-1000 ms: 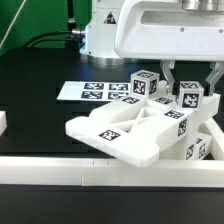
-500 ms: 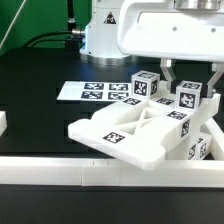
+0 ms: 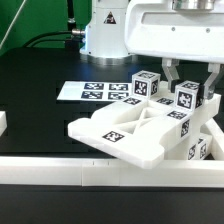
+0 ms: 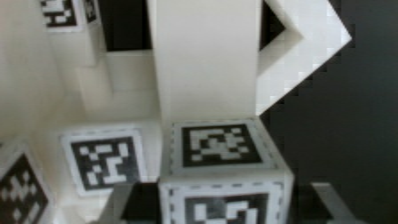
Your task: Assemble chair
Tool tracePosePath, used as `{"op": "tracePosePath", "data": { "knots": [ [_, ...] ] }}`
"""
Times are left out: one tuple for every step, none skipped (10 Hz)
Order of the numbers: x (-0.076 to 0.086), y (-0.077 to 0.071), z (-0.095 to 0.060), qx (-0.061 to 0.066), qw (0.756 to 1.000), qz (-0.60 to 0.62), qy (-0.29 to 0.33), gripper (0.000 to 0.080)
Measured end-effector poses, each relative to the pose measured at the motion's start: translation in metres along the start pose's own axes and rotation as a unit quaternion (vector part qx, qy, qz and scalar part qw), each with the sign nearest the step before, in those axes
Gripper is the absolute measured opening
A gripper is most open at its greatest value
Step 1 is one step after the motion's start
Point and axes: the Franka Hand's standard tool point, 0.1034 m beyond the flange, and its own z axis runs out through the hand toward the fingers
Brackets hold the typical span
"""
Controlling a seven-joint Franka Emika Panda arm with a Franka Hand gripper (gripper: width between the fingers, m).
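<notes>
exterior and wrist views of a chair assembly. the chair [image 3: 140, 130], a partly joined cluster of white tagged parts with its x-braced panel uppermost, lies on the black desk [image 3: 40, 95] towards the exterior view's right, against the white border rail [image 3: 60, 170]. the gripper [image 3: 187, 85] hangs over the chair's far side, its fingers [image 3: 170, 76] straddling a blocky nut [image 3: 190, 97] and apparently clamped on it. the marker board [image 3: 95, 92] lies behind. judged step: seating or tightening this nut onto the chair. the next move likely calls for keeping the nut square to its thread while pressing or turning; a tilt could jam it.
</notes>
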Motion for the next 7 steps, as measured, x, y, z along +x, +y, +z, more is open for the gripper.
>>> {"op": "tracePosePath", "data": {
  "knots": [
    [0.0016, 0.0012, 0.0003, 0.003, 0.999, 0.050, 0.002, 0.0284],
    [0.0027, 0.0028, 0.0004, 0.003, 0.995, 0.101, 0.004, 0.0284],
    [0.0048, 0.0053, 0.0003, 0.001, 0.988, 0.153, 0.008, 0.0284],
    [0.0074, 0.0087, 0.0003, -0.004, 0.981, 0.192, 0.012, 0.0284],
    [0.0082, 0.0091, 0.0001, -0.004, 0.977, 0.215, 0.013, 0.0285],
    [0.0097, 0.0102, -0.0002, -0.003, 0.969, 0.245, 0.013, 0.0285],
    [0.0106, 0.0109, 0.0000, -0.003, 0.965, 0.263, 0.013, 0.0285]
  ]
}}
